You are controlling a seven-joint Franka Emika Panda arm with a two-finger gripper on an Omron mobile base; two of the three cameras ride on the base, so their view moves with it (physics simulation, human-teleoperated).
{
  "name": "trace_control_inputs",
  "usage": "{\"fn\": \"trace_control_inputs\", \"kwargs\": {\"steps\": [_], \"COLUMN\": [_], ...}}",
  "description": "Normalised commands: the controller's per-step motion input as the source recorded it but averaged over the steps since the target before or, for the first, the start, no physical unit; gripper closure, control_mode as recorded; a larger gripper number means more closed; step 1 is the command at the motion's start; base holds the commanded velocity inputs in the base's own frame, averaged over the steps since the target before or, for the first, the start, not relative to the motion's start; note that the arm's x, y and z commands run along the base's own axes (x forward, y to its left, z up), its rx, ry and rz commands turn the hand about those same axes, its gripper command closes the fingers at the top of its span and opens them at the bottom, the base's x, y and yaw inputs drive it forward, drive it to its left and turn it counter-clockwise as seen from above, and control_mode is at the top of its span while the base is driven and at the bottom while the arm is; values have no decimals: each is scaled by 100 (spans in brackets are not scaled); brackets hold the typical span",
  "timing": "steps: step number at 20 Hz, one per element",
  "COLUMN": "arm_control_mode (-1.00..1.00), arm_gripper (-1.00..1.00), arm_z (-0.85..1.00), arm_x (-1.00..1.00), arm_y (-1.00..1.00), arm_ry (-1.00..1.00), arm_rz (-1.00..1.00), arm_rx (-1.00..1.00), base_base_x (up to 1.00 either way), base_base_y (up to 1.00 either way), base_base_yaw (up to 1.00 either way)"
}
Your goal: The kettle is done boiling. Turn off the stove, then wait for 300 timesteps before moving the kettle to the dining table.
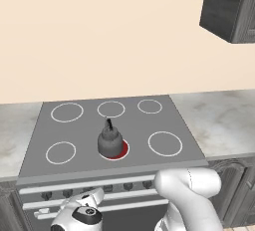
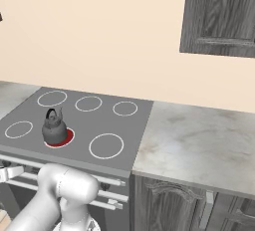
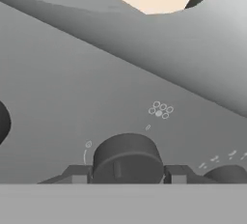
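Note:
The dark grey kettle (image 1: 109, 141) (image 2: 54, 128) stands upright on the front middle burner of the stove (image 1: 134, 125) (image 2: 102, 120). That burner's ring glows red beneath it. My hand (image 1: 82, 211) is low at the stove's front, by the row of small dark knobs (image 1: 107, 187). In the hand view my gripper (image 3: 126, 174) straddles one round dark knob (image 3: 126, 158). Its fingertips (image 3: 77, 174) press against the knob's two sides, half-wide. A dark shape at the top right of the hand view may be the kettle. The dining table is out of view.
Neighbouring knobs sit at the left edge (image 3: 2, 121) and lower right (image 3: 226, 174). Pale marble counters (image 1: 224, 120) (image 2: 199, 140) flank the stove. A dark wall cabinet (image 2: 219, 16) hangs at the right. Oven handle bars (image 1: 124, 195) run below the knobs.

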Motion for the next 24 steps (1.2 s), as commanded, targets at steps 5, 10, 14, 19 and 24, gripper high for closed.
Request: {"fn": "trace_control_inputs", "kwargs": {"steps": [5, 10, 14, 19, 24], "arm_control_mode": [-100, -100, -100, -100, -100], "arm_gripper": [100, 100, 100, 100, 100], "arm_z": [-31, -61, -53, -38, -26], "arm_x": [-1, -13, -18, -12, -10], "arm_y": [-55, -45, -19, -17, -18], "arm_ry": [3, -2, -10, -4, -6], "arm_rz": [0, 0, -3, -1, -1], "arm_rx": [61, 65, 50, 41, 43], "base_base_x": [0, 0, 0, 0, 0], "base_base_y": [0, 0, 0, 0, 0], "base_base_yaw": [0, 0, 0, 0, 0]}}
